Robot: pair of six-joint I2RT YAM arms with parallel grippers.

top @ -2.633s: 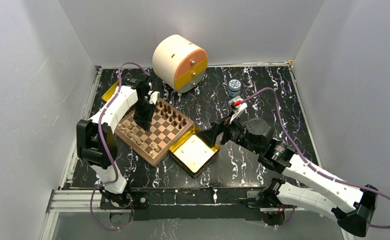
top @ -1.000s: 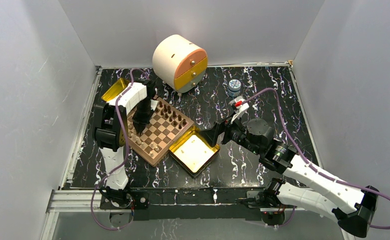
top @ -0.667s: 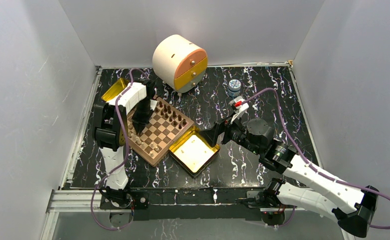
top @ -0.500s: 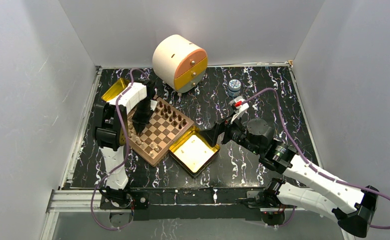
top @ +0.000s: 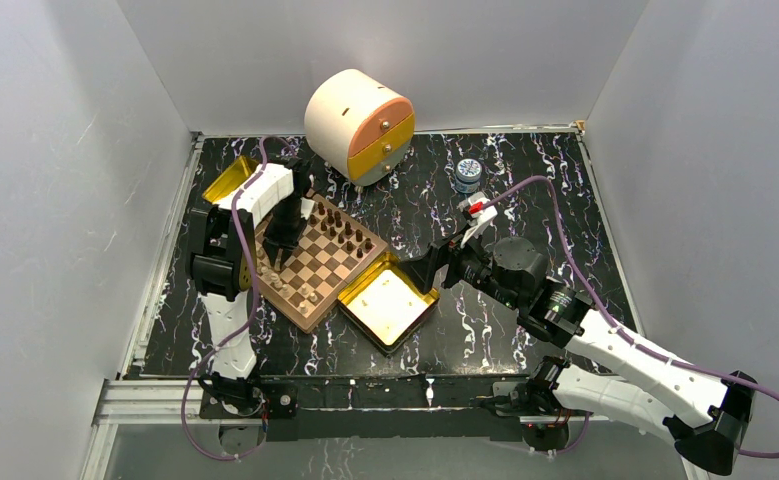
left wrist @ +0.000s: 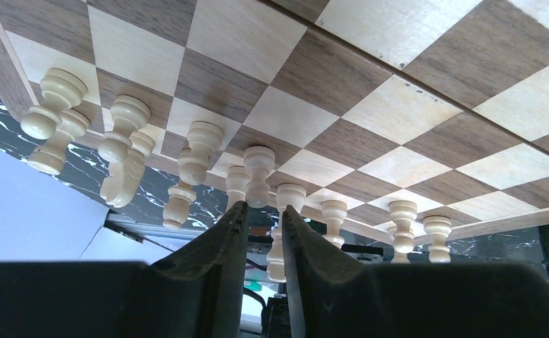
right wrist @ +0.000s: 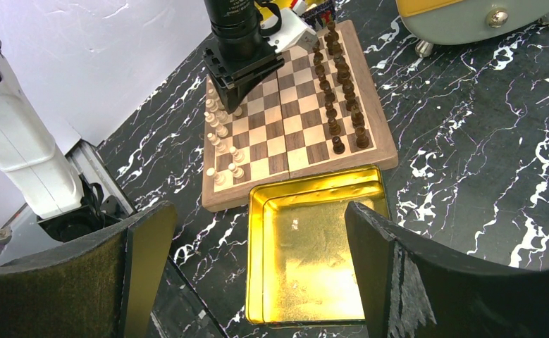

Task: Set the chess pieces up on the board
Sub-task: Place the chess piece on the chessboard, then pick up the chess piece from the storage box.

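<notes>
black marbled bench (top: 525, 190) carries the board (top: 327, 262) left of centre in the overhead view. dark chess pieces (right wrist: 338, 91) line its upper-right edge and light chess pieces (right wrist: 218, 134) its lower-left. the left gripper (left wrist: 261, 209) hangs over the light rows, fingers drawn close, tips flanking a light pawn (left wrist: 258, 176); whether they pinch it i cannot tell. the right gripper (right wrist: 254, 211) hovers over an open gold tin (right wrist: 313, 267) touching the board's lower-right edge, fingers spread wide.

The board (right wrist: 285, 127) is checkered brown and tan, pieces (left wrist: 198, 141) cream or dark brown, jar (top: 467, 173) perhaps bluish.
</notes>
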